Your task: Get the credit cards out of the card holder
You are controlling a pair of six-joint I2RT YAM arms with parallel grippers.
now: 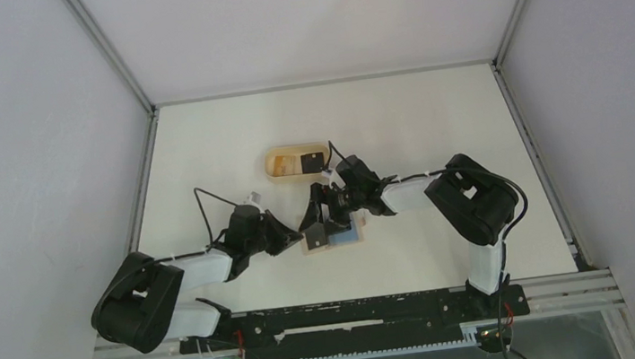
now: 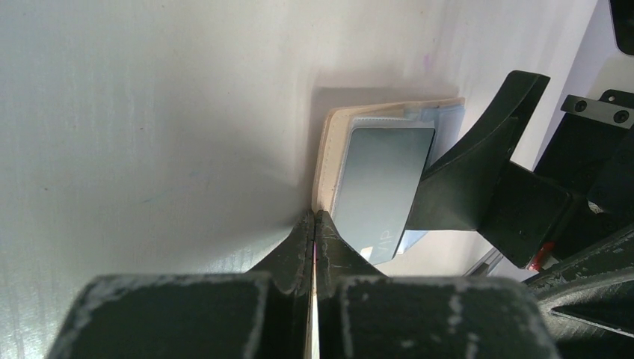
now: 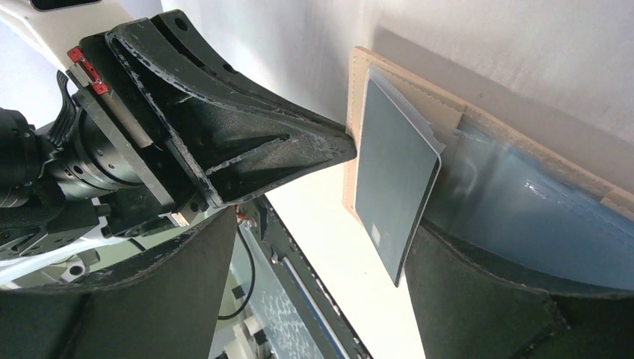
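Holder (image 1: 335,237) lies open mid-bench (image 1: 433,112), between the two arms. Left jaws are pinched shut, tips pressed on its tan edge. Right jaws are spread wide, one finger (image 2: 478,164) against a grey card (image 3: 392,179) tilted up from the holder.

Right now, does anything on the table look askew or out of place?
Yes. A grey card stands tilted, one edge lifted, partly out of the open card holder. The shut left gripper touches the holder's edge.
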